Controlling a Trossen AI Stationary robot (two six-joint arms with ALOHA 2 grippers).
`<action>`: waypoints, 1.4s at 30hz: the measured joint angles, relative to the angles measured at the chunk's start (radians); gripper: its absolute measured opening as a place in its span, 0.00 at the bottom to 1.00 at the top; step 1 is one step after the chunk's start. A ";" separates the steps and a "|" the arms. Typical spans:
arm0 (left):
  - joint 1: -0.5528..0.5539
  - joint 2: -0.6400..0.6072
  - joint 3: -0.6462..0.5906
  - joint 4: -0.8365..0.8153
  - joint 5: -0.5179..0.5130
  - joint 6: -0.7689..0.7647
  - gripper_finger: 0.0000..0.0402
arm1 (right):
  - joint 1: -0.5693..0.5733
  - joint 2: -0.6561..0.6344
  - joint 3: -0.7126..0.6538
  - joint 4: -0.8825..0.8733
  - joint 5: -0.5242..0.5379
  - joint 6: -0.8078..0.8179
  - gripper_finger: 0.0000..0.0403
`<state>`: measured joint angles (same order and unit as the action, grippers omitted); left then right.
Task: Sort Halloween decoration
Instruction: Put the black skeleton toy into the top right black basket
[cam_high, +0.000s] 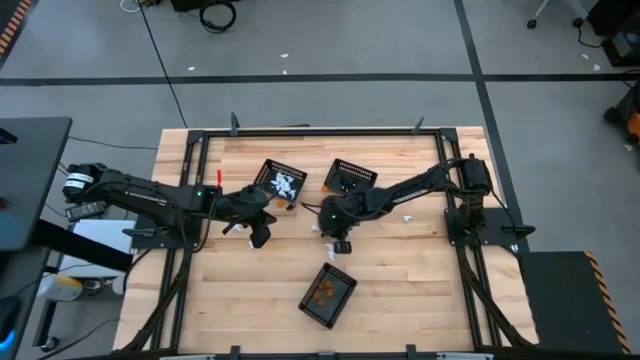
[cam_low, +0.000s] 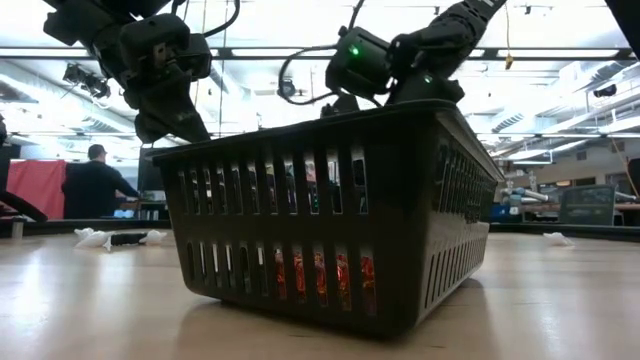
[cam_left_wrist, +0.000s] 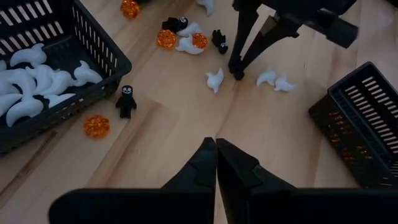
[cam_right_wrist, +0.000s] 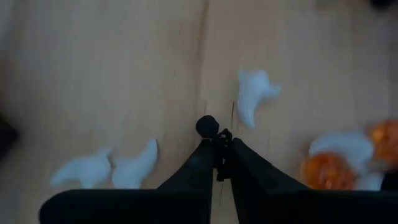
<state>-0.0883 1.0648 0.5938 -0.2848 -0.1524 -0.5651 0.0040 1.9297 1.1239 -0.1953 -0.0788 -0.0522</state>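
- Partway through the sort: the basket of white ghosts (cam_left_wrist: 37, 87) near the table's far edge is well filled, and the basket by the near edge (cam_high: 328, 295) shows orange pieces inside.
- The third basket (cam_high: 351, 178), also toward the far edge, has contents too small to make out.
- Plenty left on the table's middle (cam_high: 400, 270): loose white ghosts (cam_left_wrist: 214, 79), orange pumpkins (cam_left_wrist: 97, 126) and a black skeleton figure (cam_left_wrist: 126, 100) lie scattered between the baskets.
- The right gripper (cam_right_wrist: 219, 149) is down among them, fingers pinched together on a small black trinket (cam_right_wrist: 208, 127) at their tips — looks like a pick just made.
- The left gripper (cam_left_wrist: 216, 149) hangs above bare wood beside the ghost basket, fingers together, holding nothing.
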 joint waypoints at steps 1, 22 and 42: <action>0.000 0.000 0.000 0.000 0.000 0.000 0.05 | 0.000 0.000 0.012 -0.003 0.000 0.000 0.10; 0.000 0.000 0.000 -0.005 -0.007 0.034 0.05 | -0.183 -0.215 0.053 -0.239 0.263 -0.029 0.10; 0.000 0.000 0.000 -0.005 -0.037 0.037 0.05 | -0.424 -0.215 -0.007 -0.320 0.051 0.083 0.28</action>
<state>-0.0883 1.0645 0.5938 -0.2897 -0.1898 -0.5285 -0.4203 1.7145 1.1168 -0.5151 -0.0282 0.0311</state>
